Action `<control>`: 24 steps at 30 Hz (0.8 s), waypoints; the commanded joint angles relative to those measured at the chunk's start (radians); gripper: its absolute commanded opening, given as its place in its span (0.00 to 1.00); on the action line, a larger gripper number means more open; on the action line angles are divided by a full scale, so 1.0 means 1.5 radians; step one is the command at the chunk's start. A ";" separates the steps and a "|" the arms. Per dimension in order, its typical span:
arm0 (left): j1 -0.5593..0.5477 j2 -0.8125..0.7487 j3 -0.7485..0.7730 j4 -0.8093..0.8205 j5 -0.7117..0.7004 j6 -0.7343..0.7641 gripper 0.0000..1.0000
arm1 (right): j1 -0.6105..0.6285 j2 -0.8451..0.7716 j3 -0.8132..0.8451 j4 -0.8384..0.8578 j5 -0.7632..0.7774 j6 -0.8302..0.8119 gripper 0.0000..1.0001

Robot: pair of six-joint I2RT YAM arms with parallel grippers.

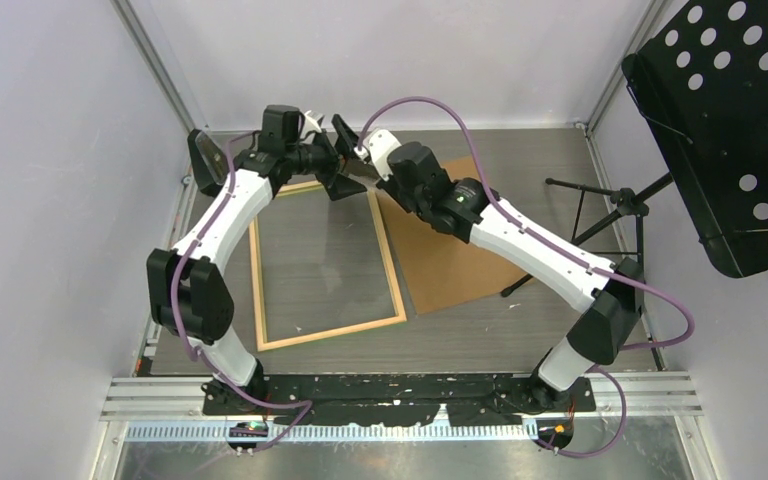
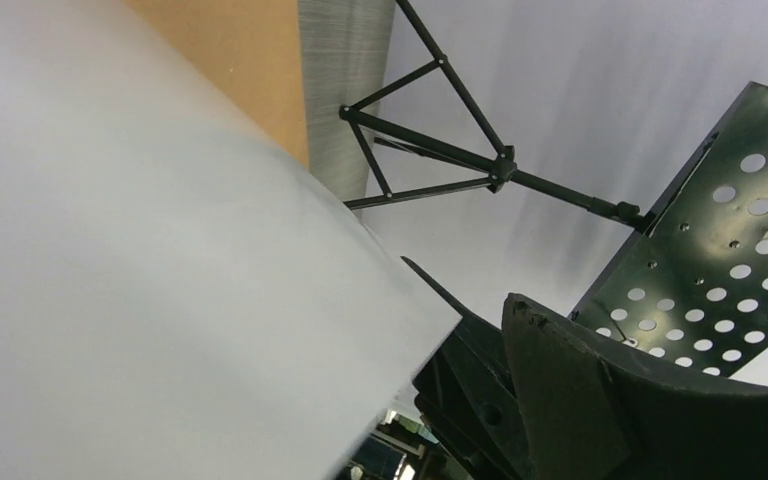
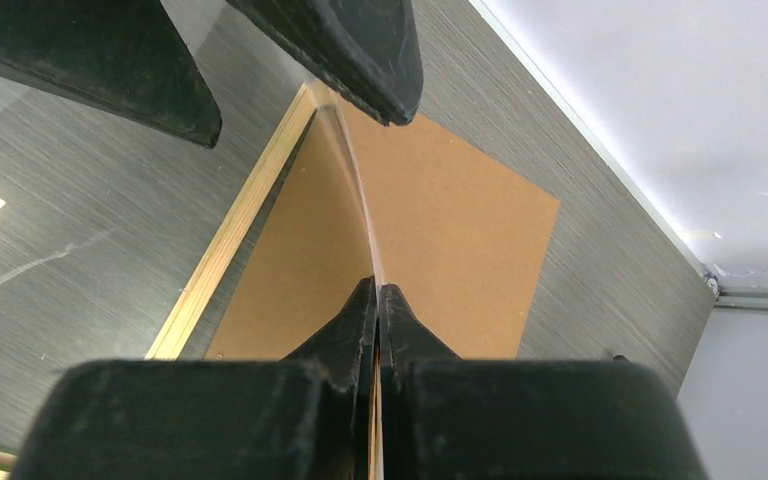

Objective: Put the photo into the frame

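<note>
Between the two grippers, above the far end of the frame, the large flexible photo [image 3: 360, 215] is hanging clear of the table. The right wrist view is showing it edge-on, as a thin curved line. The left wrist view is showing it as a broad, blurred, pale grey sheet, and I cannot tell from it which face carries the print.

The right gripper [image 3: 378, 290] is clamping the photo's near edge, its black fingers pressed together on it. The left gripper [image 3: 305, 128] is sitting with its two fingers spread apart. The sheet's curve is running up to the inner face of one of them.

Below, the large thin rectangular frame of light natural wood [image 1: 330, 332] is lying flat on the grey wood-grain table [image 1: 530, 165], with grey grain showing through its opening. Just beside its right rail, the plain brown hardboard sheet [image 1: 455, 260] is lying flat at a slight angle. Its corner is reaching under the held photo.

Both arms are arching inward from their bases, so the wrists are meeting over the frame's far rail. Well to the right, a black perforated music stand [image 1: 730, 130] is standing on thin tripod legs [image 2: 440, 170].
</note>
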 commanded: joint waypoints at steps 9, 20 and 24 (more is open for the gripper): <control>0.012 -0.063 -0.042 0.066 -0.032 -0.032 0.96 | 0.057 0.010 -0.007 0.043 0.053 0.008 0.05; 0.028 -0.093 -0.102 0.072 -0.068 -0.022 0.90 | 0.096 0.046 -0.007 0.045 0.077 0.022 0.05; 0.035 -0.113 -0.129 0.072 -0.096 -0.012 0.87 | 0.100 0.060 -0.005 0.043 0.074 0.039 0.05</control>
